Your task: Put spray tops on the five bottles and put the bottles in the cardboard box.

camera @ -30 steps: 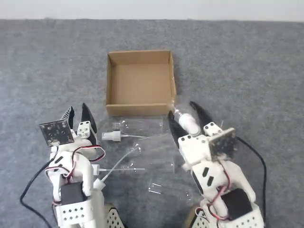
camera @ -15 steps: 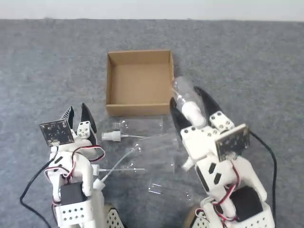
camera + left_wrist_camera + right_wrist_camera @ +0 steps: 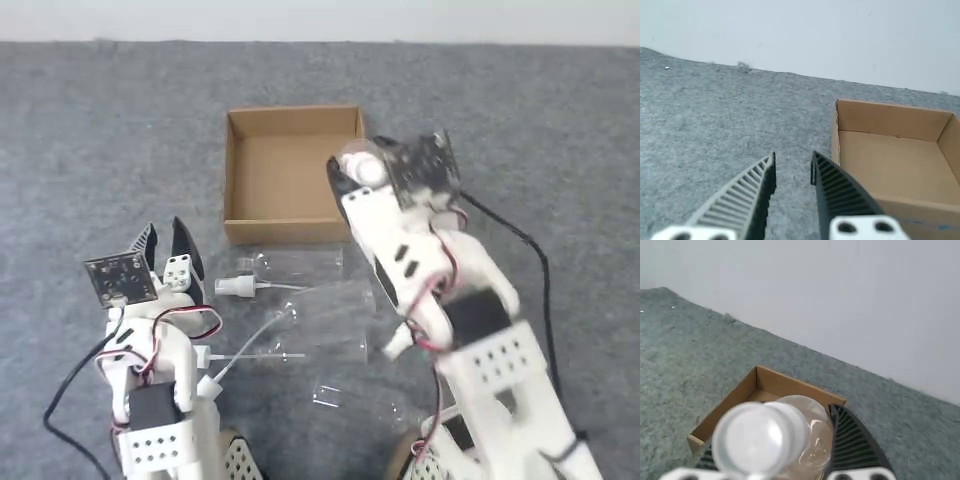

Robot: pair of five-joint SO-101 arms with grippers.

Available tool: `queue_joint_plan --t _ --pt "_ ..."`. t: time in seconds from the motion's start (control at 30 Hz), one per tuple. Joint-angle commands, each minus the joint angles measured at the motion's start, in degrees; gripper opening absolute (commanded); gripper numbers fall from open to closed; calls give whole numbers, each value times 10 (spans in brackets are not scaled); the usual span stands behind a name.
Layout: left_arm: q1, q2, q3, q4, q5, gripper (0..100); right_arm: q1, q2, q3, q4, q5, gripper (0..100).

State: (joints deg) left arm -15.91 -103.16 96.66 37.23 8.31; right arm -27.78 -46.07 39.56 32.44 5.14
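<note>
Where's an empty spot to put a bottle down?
The cardboard box is bare inside. The grey carpet is bare left of the box, past the left tool, and far right of the box too. It's crowded in front of the box: clear bottles and spray tops lie there.

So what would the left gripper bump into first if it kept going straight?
Probably nothing soon: the left gripper points beside the box, over bare carpet. Farther on stands the wall, though depth is hard to judge.
</note>
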Motion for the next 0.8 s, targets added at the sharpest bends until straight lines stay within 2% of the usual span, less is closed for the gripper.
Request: queue_joint_plan --t 0.0,0.5,0.77 --pt "2 -5 -1 1 -7 108 2 51 -83 -18 1 6" --pt "-1 -5 -1 1 -8 109 -30 329 -286 -19 0 6" --pt "-1 -5 -1 1 -8 109 -42 451 -353 -71 1 6"
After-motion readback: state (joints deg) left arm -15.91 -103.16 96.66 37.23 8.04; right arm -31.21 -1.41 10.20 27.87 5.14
